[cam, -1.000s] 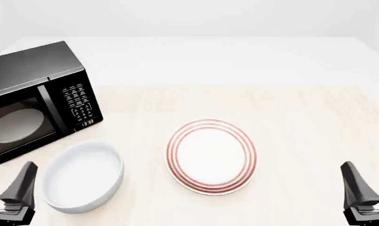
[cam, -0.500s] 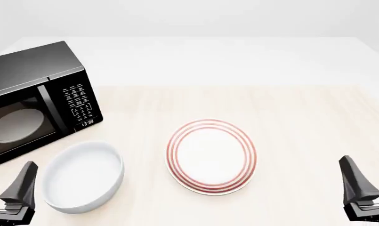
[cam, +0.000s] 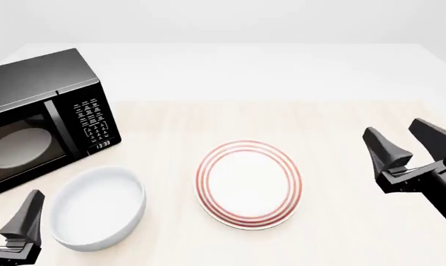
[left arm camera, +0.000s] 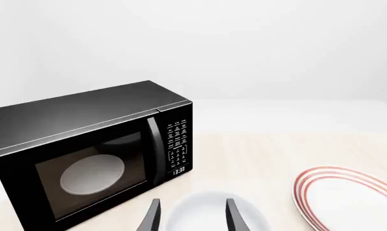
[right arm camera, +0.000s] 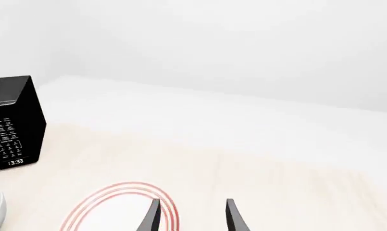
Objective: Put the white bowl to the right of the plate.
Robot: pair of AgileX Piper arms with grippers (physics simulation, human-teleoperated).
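Two claws are in view, and we hold nothing in either: the left claw sits at the near left corner of the desk, its fingers spread apart with only air between them, and the right claw hangs on the right side, also spread open and empty. The white bowl rests on the desk to the left of the plate, apart from it, and just to the right of our left claw, so the left arm is clearly the nearer one. The bowl is round, so we see no long axis to line up with; any point of its rim should serve. Its target, the bare desk right of the plate, lies between the plate and our right claw. The plate sits squarely between the bowl and that spot, so we judge the bowl must be carried over or around it. The black microwave stands just beyond the bowl on the far left, near its far rim, and could crowd a reach from that side.
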